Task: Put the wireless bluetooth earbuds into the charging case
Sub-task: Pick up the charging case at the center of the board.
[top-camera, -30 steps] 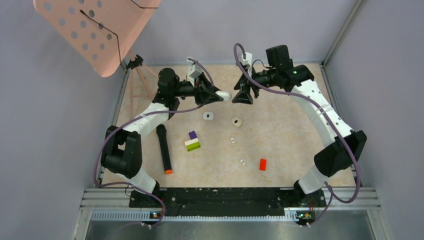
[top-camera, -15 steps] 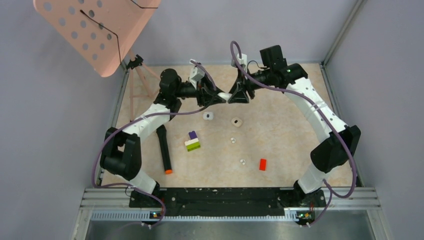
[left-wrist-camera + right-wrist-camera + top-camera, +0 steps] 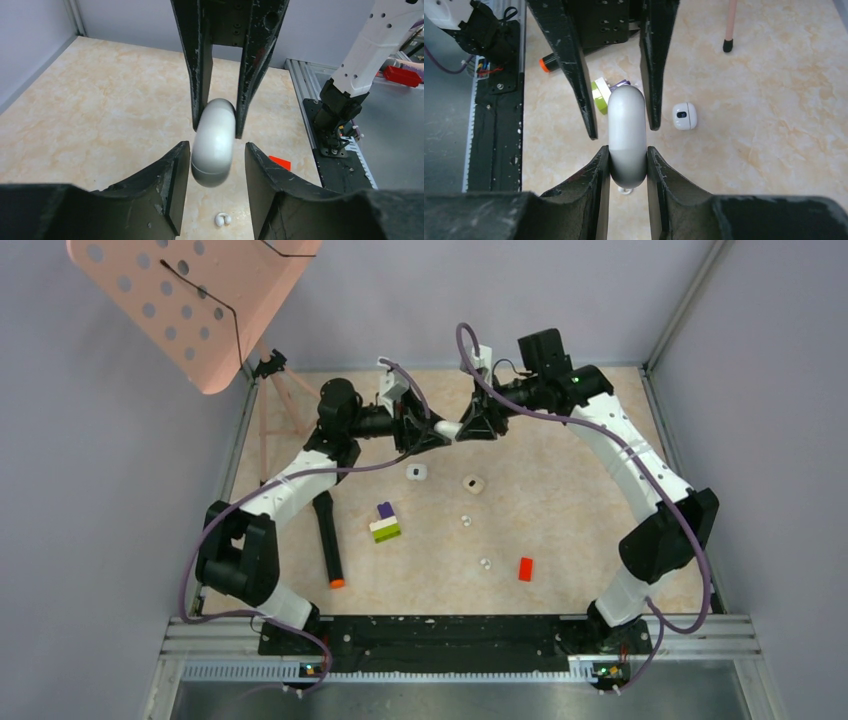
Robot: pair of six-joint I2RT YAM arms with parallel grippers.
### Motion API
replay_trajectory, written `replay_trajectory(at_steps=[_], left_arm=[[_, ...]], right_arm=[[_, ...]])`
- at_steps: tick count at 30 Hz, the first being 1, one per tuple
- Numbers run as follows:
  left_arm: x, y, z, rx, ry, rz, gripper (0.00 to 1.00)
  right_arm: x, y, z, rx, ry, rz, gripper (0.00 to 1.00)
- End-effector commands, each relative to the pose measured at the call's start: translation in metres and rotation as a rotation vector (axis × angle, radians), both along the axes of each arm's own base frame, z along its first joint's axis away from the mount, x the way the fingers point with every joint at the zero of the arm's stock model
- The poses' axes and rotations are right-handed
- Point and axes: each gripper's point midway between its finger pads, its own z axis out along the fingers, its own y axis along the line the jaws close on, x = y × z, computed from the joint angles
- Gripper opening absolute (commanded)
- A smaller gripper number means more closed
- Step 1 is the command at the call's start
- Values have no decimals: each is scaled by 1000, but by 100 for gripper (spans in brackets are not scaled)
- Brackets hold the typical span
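Two claws meet above the table: my right gripper clamps the white charging case, my left gripper gapes loose around it, and earbuds lie below near the red brick.

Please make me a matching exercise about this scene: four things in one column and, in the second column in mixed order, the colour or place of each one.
Things:
1. charging case
2. brick
3. microphone
4. stack of blocks

Descriptions:
A. black with an orange end
B. purple, white and green
C. red, lying on the table
D. white, pinched in the air by the right gripper

Pairs: 1-D, 2-C, 3-A, 4-B.
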Motion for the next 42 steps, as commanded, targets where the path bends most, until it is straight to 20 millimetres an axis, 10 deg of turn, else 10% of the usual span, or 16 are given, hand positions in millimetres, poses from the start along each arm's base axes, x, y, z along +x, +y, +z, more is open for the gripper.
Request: replay_trajectory(at_steps=[1, 42], left_arm=[[-8, 7, 10, -13, -1, 61, 51], [3, -3, 14, -71, 147, -5, 48]], right_arm=[[3, 0, 37, 26, -162, -8, 14], [1, 4, 34, 42, -156, -15, 14]])
